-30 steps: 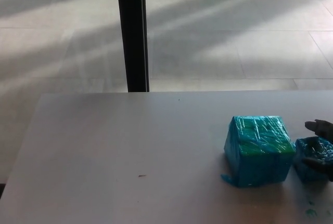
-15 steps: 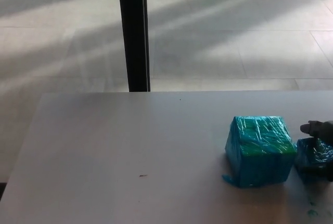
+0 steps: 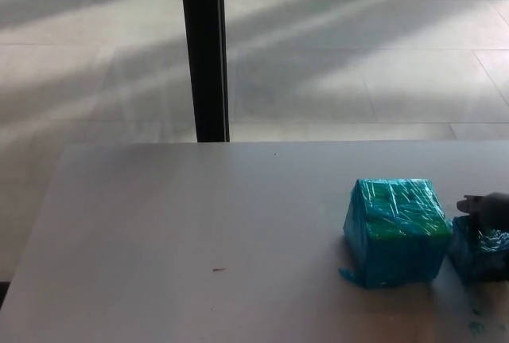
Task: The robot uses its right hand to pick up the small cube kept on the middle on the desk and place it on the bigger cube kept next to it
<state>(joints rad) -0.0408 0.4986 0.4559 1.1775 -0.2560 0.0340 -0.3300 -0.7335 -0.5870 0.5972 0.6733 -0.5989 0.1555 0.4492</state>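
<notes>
Right at the picture's right edge I see only a sliver of the robot's black right hand [image 3: 491, 209], 1 dark finger poking in above the small cube wrapped in shiny blue plastic film [image 3: 479, 254]. From my seat I cannot tell whether that hand has closed on the small cube or merely sits over it, since most of both is cut off by the frame. The small cube rests on the pale grey desk [image 3: 199, 231], just beside the right face of the bigger cube wrapped in teal and green plastic film [image 3: 395, 230]; whether the 2 cubes touch I cannot tell. The bigger cube stands upright on the desk's right part, with a loose flap of film sticking out at its lower left corner. Behind the desk a black vertical post [image 3: 203, 48] rises from the sunlit tiled floor [image 3: 358, 56]. I see no left hand anywhere.
</notes>
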